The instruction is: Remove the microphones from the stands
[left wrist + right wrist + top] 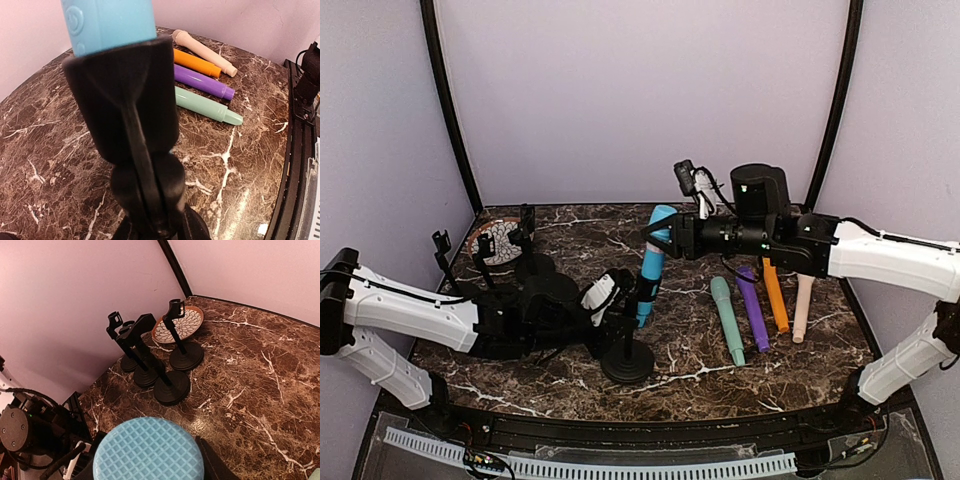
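Top external view: right claw (pixel 665 237) is clenched on the upper end of the blue microphone (pixel 649 270), one finger on each side of the barrel just under the head. The microphone stands slightly tilted. Its lower end sits in the clip of the stand (pixel 627 364), straight below that claw. The right wrist view shows the quilted blue head right under the camera with dark fingers flanking it.

Left claw (pixel 632 298) comes in low from the left and is clamped on the stand's neck just under the clip. Its fingers aren't clear in the left wrist view, which is filled by the clip and the blue barrel, so I read the clamp from above only. The stand's base sits on the marble table (pixel 700 365), just below the left claw.

Around: four loose microphones lie flat side by side under the right claw's forearm. They are a green microphone (pixel 727 320), purple microphone (pixel 752 308), orange microphone (pixel 775 295) and beige microphone (pixel 803 305). The green one is nearest the stand and apart from it.

Beyond the left claw, at the back left corner, four empty stands (pixel 171 387) sit in a tight cluster. One patterned plate (pixel 182 325) lies just behind them near the wall, well apart from both claws.

Count: five microphones (one mounted, four loose), five stands (one loaded, four empty), one plate.
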You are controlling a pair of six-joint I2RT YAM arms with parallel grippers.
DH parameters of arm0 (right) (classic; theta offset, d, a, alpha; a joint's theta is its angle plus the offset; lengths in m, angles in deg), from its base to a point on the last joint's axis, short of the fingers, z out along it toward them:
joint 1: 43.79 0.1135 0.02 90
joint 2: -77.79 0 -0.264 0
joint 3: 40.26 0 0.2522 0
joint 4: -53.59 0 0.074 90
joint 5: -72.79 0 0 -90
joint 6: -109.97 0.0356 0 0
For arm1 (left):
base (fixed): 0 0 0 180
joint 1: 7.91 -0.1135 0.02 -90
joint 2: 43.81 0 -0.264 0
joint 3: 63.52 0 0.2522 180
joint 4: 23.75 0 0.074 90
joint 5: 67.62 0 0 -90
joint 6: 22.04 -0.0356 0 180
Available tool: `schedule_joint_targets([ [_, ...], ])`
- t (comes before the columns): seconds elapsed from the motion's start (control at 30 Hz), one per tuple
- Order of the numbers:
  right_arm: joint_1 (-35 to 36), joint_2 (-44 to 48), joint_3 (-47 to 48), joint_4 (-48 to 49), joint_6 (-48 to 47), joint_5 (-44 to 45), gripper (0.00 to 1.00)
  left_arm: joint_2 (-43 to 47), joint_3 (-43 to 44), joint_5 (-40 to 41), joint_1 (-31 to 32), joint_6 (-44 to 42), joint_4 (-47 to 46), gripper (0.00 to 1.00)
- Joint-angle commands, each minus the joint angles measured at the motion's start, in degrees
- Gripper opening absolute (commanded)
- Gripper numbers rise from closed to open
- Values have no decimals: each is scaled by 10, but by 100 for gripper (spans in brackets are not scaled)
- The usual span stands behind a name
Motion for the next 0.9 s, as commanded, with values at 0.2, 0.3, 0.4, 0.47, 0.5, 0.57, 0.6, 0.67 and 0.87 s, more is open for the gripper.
schedule_joint_targets([
  [0.2, -8, 6, 60, 38, 38, 64, 8, -18, -1, 36, -2, -3, 65, 0],
  [0.3, -7, -1, 61, 39, 19, 31, 8, 0, 2, 31, -2, -2, 62, 25],
  [0.4, 1, -7, 59, 34, -5, 15, 8, 22, 3, 33, -2, -1, 57, 44],
  [0.47, 9, -13, 59, 30, -16, 8, 9, 47, 4, 32, -2, 1, 55, 50],
  [0.5, 13, -18, 59, 27, -22, 5, 8, 52, 5, 31, -2, 1, 54, 51],
  [0.57, 20, -23, 60, 22, -27, 14, 8, 67, 6, 28, -2, 3, 53, 56],
  [0.6, 22, -25, 60, 21, -30, 20, 8, 74, 7, 27, -2, 3, 53, 59],
  [0.67, 25, -28, 58, 19, -32, 28, 8, 83, 9, 27, -2, 4, 55, 60],
  [0.87, 30, -27, 40, 28, -35, 35, 8, 92, 7, 29, -2, 12, 54, 63],
])
